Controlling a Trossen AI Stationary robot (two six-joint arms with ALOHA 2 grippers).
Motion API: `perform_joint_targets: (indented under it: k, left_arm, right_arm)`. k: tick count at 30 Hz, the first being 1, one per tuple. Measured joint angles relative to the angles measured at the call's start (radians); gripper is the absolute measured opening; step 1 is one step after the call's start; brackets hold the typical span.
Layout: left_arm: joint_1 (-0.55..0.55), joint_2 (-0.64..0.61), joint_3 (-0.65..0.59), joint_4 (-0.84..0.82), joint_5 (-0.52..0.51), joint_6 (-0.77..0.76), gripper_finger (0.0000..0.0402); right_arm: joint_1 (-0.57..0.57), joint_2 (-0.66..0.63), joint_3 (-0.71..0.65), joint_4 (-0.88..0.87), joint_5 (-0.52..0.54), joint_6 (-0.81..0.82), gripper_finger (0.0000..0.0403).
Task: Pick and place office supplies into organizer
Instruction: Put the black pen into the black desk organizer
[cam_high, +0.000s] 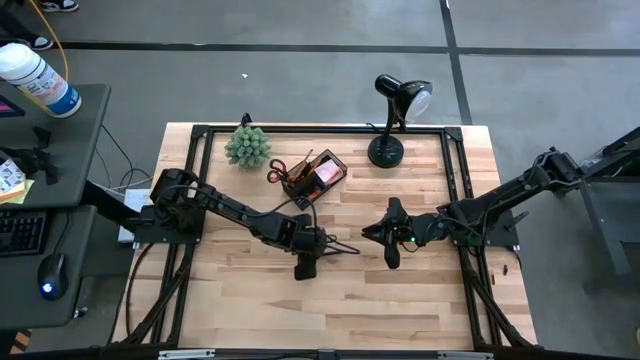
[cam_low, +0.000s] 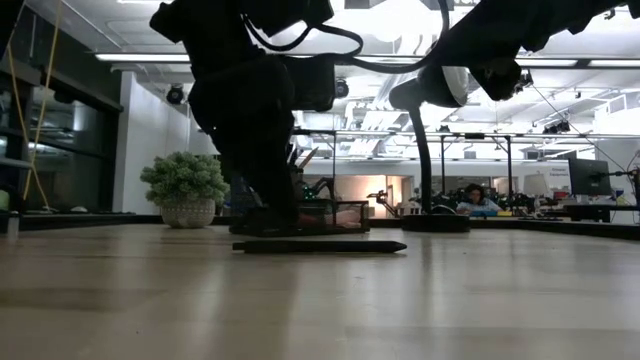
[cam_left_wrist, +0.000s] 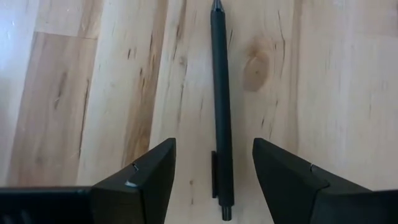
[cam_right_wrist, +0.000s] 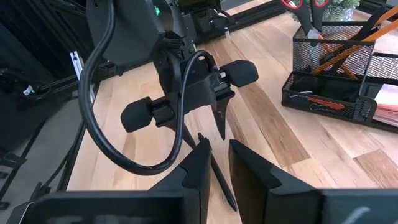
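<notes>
The wooden desk (cam_high: 420, 290) has the lamp (cam_high: 398, 120) at about 1 o'clock and the little plant (cam_high: 247, 146) at 11, with the mesh organizer (cam_high: 318, 175) between them near 12, already holding the scissors (cam_high: 278, 172), some pencils and a pink pad. The left arm reaches into the middle, its left pincer (cam_left_wrist: 214, 171) pointing down with the tips spread wide on either side of the black pen (cam_left_wrist: 220, 106), which lies flat on the desk near the center, around 6 o'clock from the organizer. The right pincer (cam_high: 385, 238) hovers just at 3 o'clock of the pen, tips nearly pressed together, holding nothing as far as I can see. To do this grab well I'd say keep the pen centered between the tips, drop straight down until they nearly touch the wood, then squeeze around the clip end so it doesn't roll or swing.
</notes>
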Motion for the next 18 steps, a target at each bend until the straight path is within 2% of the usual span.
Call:
perform_joint_targets:
  k: [7,18]
  left_arm:
    - [0.001,0.0,0.0,0.0,0.001,-0.023,0.02]
    - [0.0,0.045,-0.002,-0.004,0.057,-0.028,0.02]
  right_arm:
    - [-0.003,0.0,0.0,0.0,0.0,0.0,0.0055]
    - [-0.003,0.0,0.0,0.003,0.0,0.003,0.0053]
